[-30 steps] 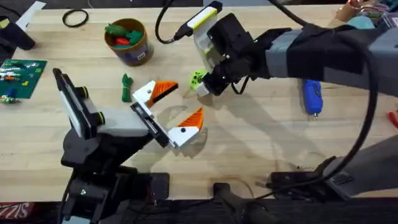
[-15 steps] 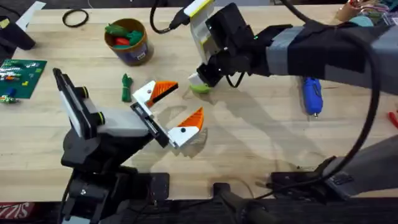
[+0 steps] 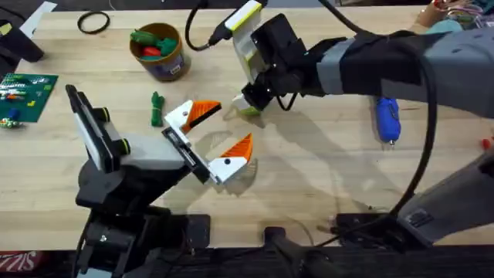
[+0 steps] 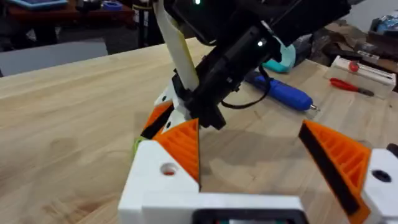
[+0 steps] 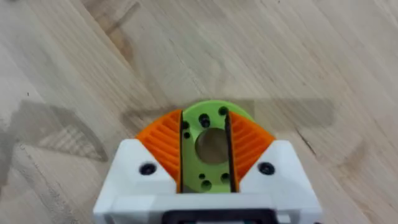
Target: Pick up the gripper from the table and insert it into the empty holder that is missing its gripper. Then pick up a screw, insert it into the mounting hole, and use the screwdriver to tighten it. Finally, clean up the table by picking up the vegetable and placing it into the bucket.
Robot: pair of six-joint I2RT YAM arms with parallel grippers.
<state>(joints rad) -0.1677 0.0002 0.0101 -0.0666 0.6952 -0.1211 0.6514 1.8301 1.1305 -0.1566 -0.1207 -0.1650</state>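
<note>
My right gripper is shut on a lime-green part with holes, the task's gripper, and holds it just above the table near the middle. The orange pads press on both of its sides. My left gripper stands open just left of it, white with orange pads, nothing between them. The blue screwdriver lies to the right. The small dark-green vegetable lies left of my left gripper. The bucket stands at the back left. The holder and the screw are out of view.
The bucket holds green and red toy pieces. A black ring lies at the far back left and a green circuit board at the left edge. A red-handled tool lies beyond the screwdriver. The right arm's cable loops over the back.
The right arm has moved left and slightly toward the back with the green part in its grip, closer to the left gripper. The left arm has not moved.
</note>
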